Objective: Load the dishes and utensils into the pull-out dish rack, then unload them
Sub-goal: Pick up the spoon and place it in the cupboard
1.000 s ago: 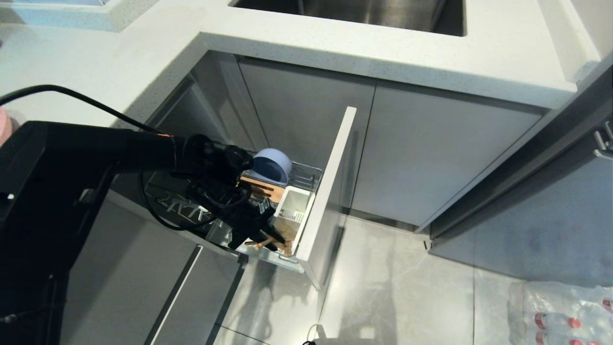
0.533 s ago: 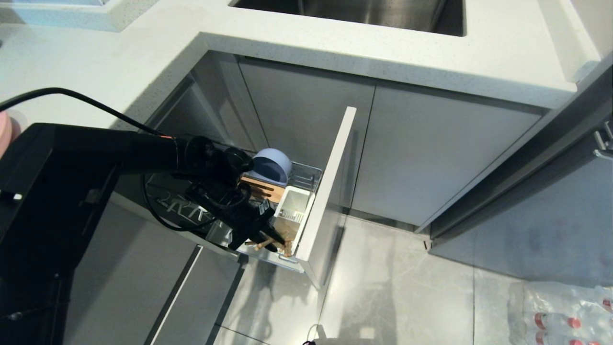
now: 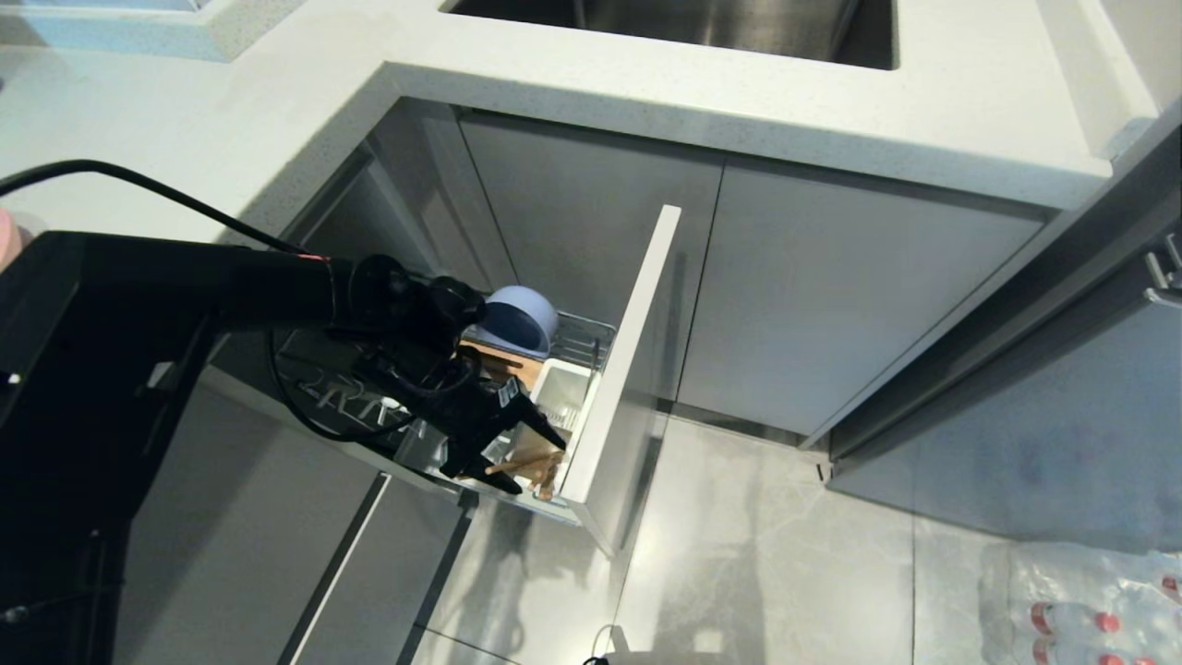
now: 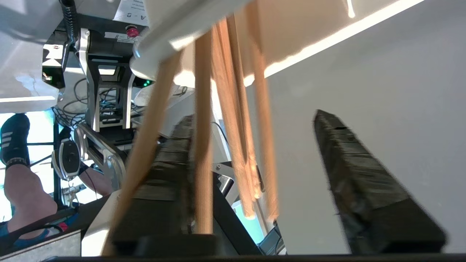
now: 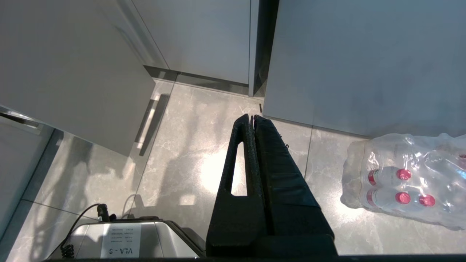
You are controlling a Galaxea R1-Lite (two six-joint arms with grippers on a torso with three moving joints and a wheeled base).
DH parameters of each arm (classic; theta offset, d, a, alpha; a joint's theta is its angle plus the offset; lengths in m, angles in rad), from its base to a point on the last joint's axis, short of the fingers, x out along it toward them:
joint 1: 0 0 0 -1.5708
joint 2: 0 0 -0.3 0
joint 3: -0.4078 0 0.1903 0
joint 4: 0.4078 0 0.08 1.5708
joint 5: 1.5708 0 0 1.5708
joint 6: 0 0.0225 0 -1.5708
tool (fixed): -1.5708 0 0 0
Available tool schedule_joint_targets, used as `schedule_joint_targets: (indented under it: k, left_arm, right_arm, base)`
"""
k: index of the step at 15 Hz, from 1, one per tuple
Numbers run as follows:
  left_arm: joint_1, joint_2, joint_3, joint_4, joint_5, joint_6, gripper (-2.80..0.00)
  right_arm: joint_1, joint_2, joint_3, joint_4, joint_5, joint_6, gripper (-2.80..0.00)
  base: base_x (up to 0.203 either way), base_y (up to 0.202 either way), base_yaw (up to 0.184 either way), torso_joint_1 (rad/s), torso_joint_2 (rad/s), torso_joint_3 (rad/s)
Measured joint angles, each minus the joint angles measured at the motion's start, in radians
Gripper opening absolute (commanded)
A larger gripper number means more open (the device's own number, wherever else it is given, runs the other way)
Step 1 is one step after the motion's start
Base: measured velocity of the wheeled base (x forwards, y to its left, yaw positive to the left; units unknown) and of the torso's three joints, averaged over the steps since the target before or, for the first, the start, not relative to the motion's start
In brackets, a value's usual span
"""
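Grey marble-look floor tiles point(image 3: 766, 554), white speckled countertop point(image 3: 646, 83), left hand point(image 3: 517, 443) spread wide around chopsticks point(image 4: 233, 120), right hand point(image 5: 253, 118) pressed closed.

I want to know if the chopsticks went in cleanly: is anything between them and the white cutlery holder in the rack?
Nothing visible. The chopsticks already stand with their ends in the white cutlery holder, and the left gripper has its fingers spread apart around them.
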Motion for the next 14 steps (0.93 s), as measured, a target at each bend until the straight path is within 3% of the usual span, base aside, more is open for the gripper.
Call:
schedule_joint_targets:
  k: [10,11,14]
  left_arm:
    - [-0.018,-0.168,0.000,0.091,-0.007,-0.001,0.00]
    - [-0.019,-0.192,0.001,0.096,-0.006,-0.001,-2.80]
    - [-0.023,-0.266,0.003,0.107,-0.004,-0.002,-2.80]
  right_arm:
    - [0.000,0.000,0.000,0.000,0.000,0.000,-2.80]
    - [0.000,0.000,0.000,0.000,0.000,0.000,-2.80]
    - [0.000,0.000,0.000,0.000,0.000,0.000,-2.80]
  base:
    - [0.000,0.000,0.000,0.000,0.00,0.000]
    - [0.000,0.000,0.000,0.000,0.00,0.000]
    - [0.000,0.000,0.000,0.000,0.00,0.000]
